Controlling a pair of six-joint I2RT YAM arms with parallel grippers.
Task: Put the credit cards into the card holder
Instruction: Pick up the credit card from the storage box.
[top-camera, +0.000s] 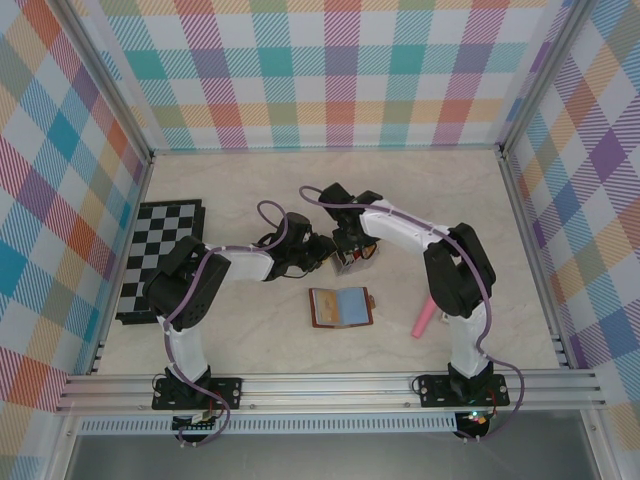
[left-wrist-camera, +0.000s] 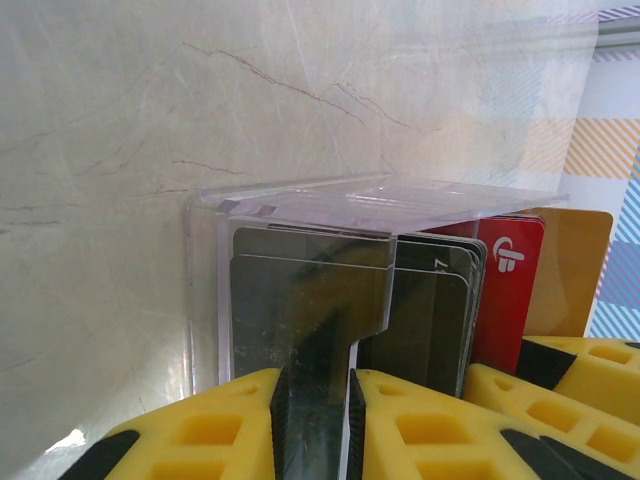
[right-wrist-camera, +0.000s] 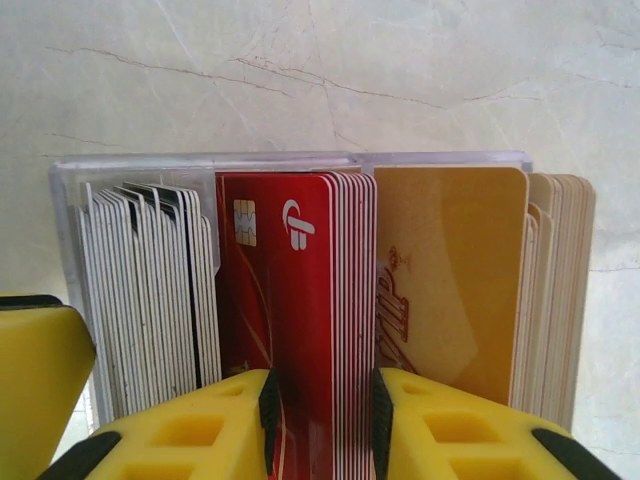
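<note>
Clamping the clear rack (left-wrist-camera: 400, 200) between narrow left fingers (left-wrist-camera: 200, 435), straddling red credit cards (right-wrist-camera: 310, 320) between right fingers (right-wrist-camera: 450, 430), grip there impossible to tell.

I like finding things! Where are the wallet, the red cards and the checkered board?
wallet (top-camera: 350, 307): top view, on its pale blue inside.
red cards (right-wrist-camera: 290, 300): right wrist view, on the front card's face.
checkered board (top-camera: 160, 232): top view, on its bare squares.

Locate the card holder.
In the top view, the card holder lies open on the table, just on the near side of the clear card rack, a pink object to its right.
</note>
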